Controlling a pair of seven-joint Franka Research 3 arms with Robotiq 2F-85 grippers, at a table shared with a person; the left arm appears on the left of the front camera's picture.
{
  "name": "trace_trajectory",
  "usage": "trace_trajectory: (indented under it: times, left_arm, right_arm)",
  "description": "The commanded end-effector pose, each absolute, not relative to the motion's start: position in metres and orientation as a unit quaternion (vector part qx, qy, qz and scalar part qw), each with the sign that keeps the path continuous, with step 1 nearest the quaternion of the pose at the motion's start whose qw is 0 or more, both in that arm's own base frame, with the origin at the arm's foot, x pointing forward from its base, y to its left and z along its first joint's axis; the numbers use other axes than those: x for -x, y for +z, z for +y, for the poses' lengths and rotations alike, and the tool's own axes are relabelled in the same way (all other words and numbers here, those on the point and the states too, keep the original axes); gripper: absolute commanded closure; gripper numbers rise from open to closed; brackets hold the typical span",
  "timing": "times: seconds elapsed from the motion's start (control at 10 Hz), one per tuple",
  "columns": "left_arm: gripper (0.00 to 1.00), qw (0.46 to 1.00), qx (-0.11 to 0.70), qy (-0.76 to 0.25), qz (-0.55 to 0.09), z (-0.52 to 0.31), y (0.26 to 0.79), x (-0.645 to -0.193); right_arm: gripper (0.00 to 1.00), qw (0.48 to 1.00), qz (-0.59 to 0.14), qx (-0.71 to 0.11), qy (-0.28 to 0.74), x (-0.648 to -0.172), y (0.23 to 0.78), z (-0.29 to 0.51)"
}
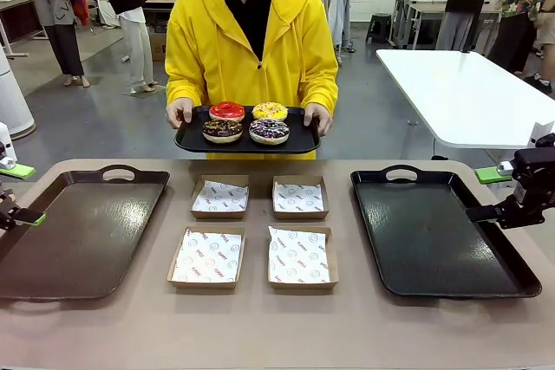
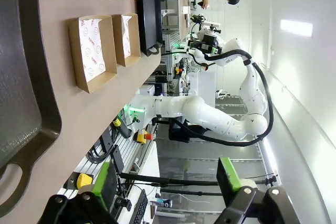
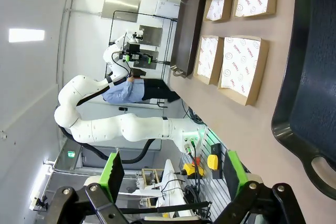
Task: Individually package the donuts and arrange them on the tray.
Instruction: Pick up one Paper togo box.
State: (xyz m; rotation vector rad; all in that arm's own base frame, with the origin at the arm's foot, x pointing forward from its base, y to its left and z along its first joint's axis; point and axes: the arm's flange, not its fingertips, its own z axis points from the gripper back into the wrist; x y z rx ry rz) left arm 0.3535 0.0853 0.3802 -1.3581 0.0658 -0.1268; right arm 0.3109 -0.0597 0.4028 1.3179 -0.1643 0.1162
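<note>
Donuts [image 1: 214, 129], qty 4: all on small black tray [image 1: 186, 140], 2 x 2, close together.
- Back row: red-iced donut [image 1: 218, 111] at picture left, yellow-iced donut [image 1: 262, 111] at picture right.
- Front row: chocolate-iced donut [image 1: 232, 131] w/ sprinkles at picture left, dark-iced donut [image 1: 260, 131] w/ coloured sprinkles at picture right.

Small tray is held level by a person in a yellow coat [image 1: 199, 49] at the far side, one hand at ea. end. It is off the table [image 1: 260, 327], beyond its far edge.

Boxes, qty 4: shallow cardboard, paper-lined, nothing in them, 2 x 2 at table ctr.
- Far pair [image 1: 219, 197], [image 1: 300, 197].
- Near pair [image 1: 206, 257], [image 1: 299, 256].

Large dark trays, qty 2, flat on the table, one ea. side of the boxes: left tray [image 1: 82, 231], right tray [image 1: 442, 231]. Nothing on either.

L gripper [image 2: 168, 179]: fingers apart, nothing between them. Sits at the table's left edge, just outside the left tray.

R gripper [image 3: 173, 167]: fingers apart, nothing between them. Sits at the right tray's outer rim.

Both grippers are well apart from the donuts.
</note>
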Motion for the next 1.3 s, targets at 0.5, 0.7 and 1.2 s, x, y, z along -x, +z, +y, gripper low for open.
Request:
trace_trajectory:
  times: [0.5, 0.7, 1.2]
  left_arm:
    - [0.0, 0.876, 0.474, -0.068, 0.061, 0.005, 0.444, -0.383]
    - [0.0, 0.916, 0.387, -0.076, 0.068, -0.043, 0.47, -0.394]
    - [0.0, 0.984, 0.145, -0.089, 0.06, -0.169, 0.432, -0.405]
  right_arm:
    - [0.0, 0.784, -0.076, -0.613, 0.052, -0.311, 0.402, -0.061]
    - [0.0, 0.784, -0.076, -0.613, 0.052, -0.311, 0.402, -0.061]
    - [0.0, 0.784, -0.076, -0.613, 0.052, -0.311, 0.402, -0.061]
